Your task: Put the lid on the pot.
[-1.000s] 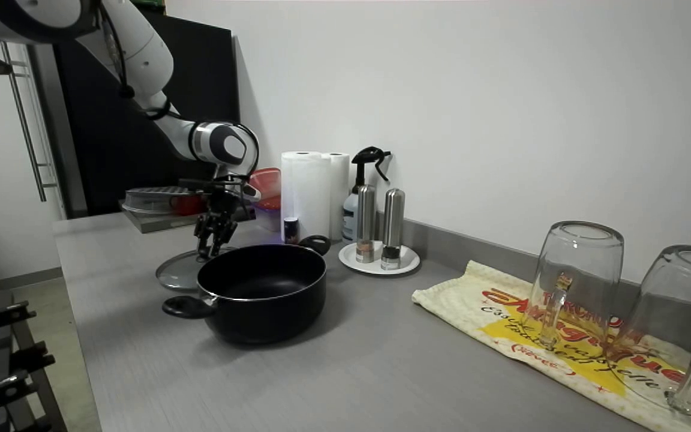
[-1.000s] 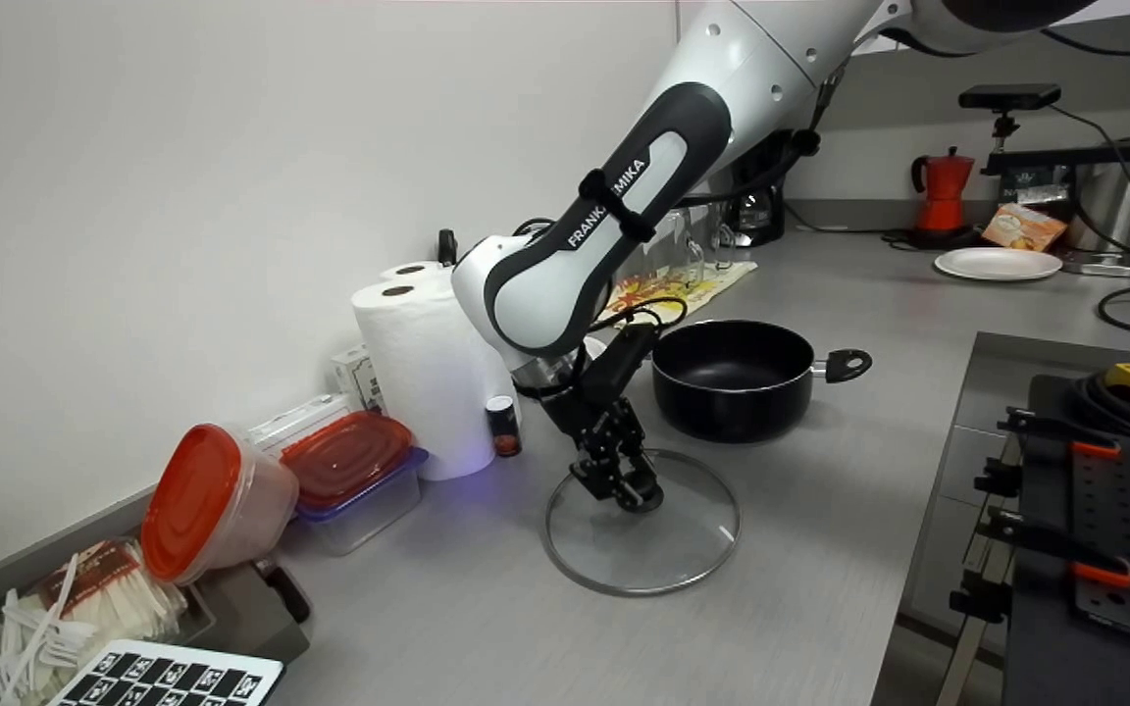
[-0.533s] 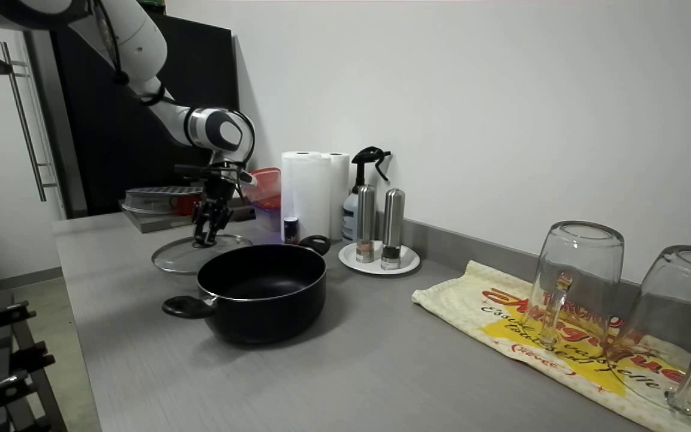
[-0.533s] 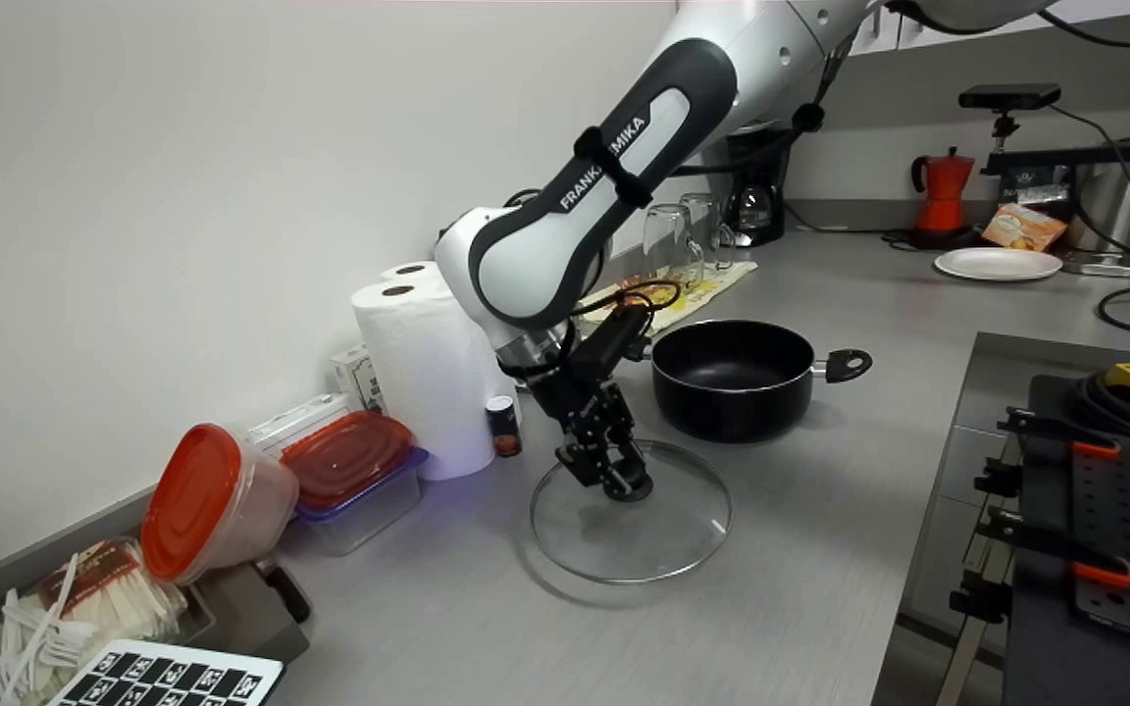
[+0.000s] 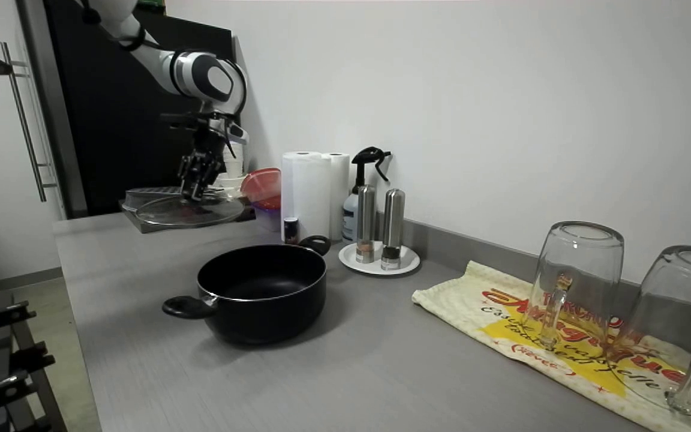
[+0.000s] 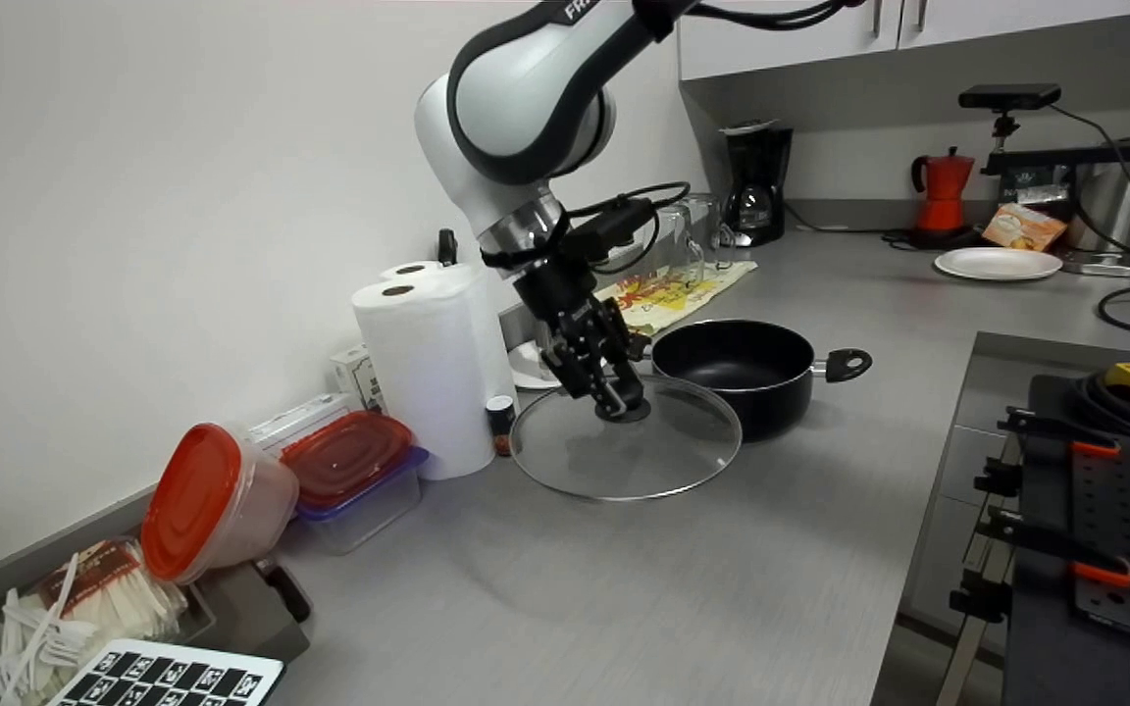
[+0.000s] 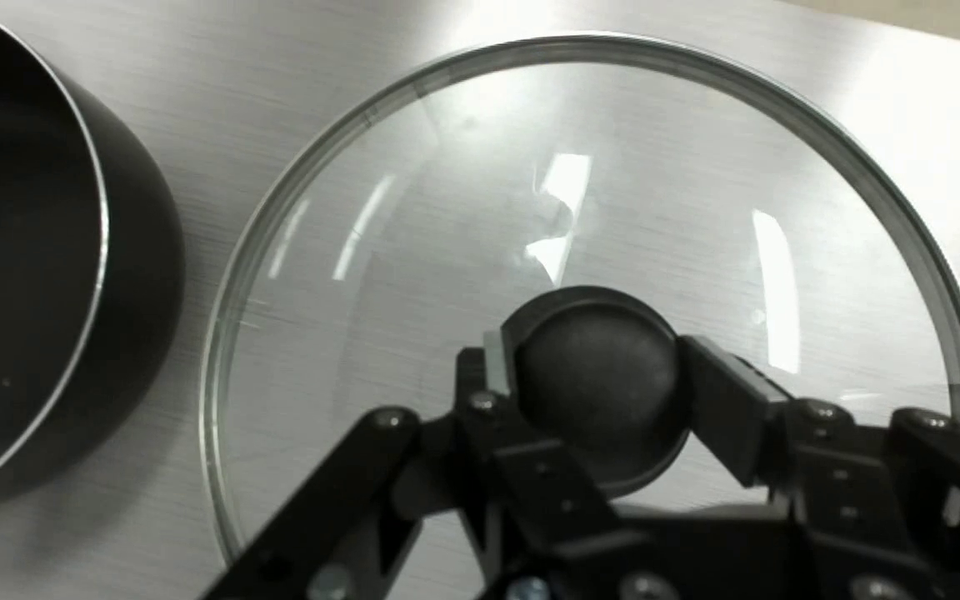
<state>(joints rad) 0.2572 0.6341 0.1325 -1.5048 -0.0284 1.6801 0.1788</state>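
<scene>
Our gripper [image 7: 597, 387] is clamped on the knob [image 7: 601, 367] of the lid [image 6: 629, 449], which hangs beneath it, clear of the counter [image 6: 722, 588]. In the wrist view the pot [image 7: 26, 275] lies left of our gripper, uncovered, a gap showing between it and the lid. The lid being round, we judge that sideways travel and height matter, not turn.

Lid [image 6: 626, 448] below the hand [image 7: 595, 387]: clear glossy glass, metal rim [image 7: 597, 47]; knob [image 7: 601, 371] matt, plastic-looking. Pot [image 5: 267, 315] near the hand: smooth, faint sheen. Worktop [image 6: 643, 618] beneath: finely streaked, satin.
</scene>
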